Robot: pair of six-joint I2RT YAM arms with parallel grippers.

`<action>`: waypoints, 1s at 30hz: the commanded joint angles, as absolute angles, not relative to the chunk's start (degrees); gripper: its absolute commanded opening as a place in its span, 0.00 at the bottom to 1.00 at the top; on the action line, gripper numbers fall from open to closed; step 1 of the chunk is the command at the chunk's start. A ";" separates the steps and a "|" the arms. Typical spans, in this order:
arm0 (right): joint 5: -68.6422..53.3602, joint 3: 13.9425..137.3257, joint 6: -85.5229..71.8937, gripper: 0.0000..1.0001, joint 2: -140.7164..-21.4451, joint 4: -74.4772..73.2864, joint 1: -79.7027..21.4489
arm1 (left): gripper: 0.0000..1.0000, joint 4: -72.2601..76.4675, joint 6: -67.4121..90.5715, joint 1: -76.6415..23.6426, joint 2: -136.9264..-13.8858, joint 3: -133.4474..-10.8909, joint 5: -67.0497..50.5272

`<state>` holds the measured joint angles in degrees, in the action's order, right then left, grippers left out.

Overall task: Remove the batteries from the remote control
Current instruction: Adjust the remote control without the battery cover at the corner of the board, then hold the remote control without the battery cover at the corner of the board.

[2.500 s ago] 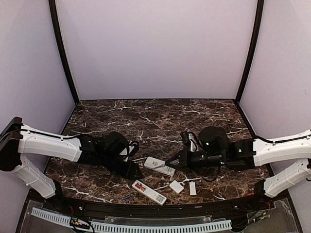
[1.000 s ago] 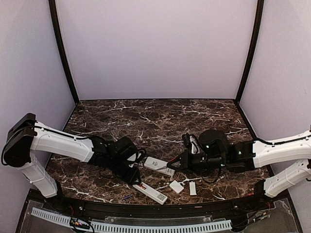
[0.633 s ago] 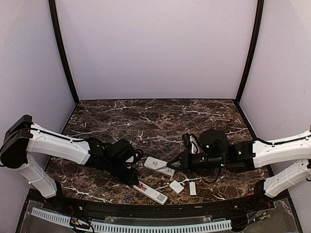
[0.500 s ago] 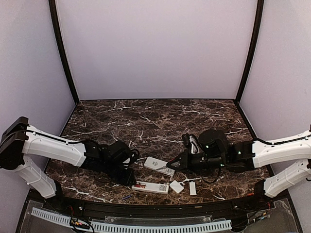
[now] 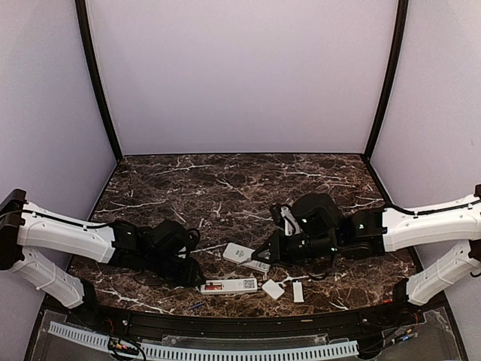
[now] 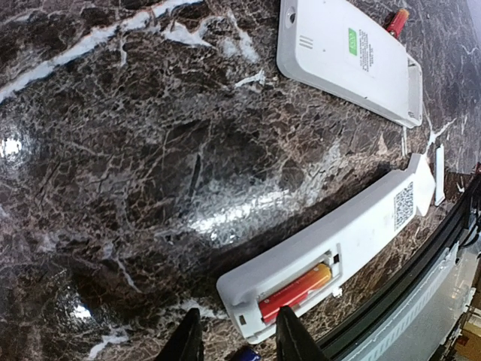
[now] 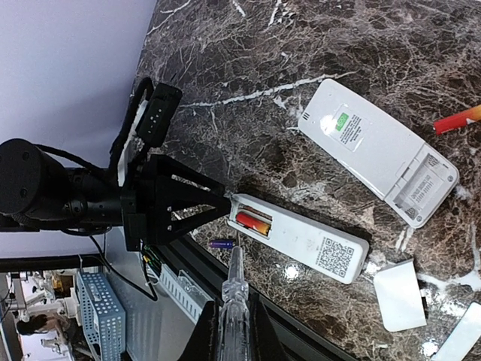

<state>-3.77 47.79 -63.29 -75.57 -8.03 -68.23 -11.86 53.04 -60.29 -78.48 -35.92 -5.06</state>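
Battery (image 6: 295,289), red-orange, in open bay of near remote (image 6: 338,248) by front edge of table (image 6: 113,150). Lies lengthwise along remote, slanting forward and rightward away from left hand (image 6: 239,335). Sits just ahead of that hand's parted, empty fingers, at bay end. Far closer to left than to right hand (image 7: 234,338), itself clamped on slim clear tool (image 7: 235,297) beside far remote (image 5: 244,256). Probably calls for short forward reach along that axis.
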 commanded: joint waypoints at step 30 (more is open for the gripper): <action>-8.84 59.80 -62.61 0.00 -92.64 -15.01 -70.87 | 0.24 0.33 58.24 -59.50 -78.32 -29.21 -10.87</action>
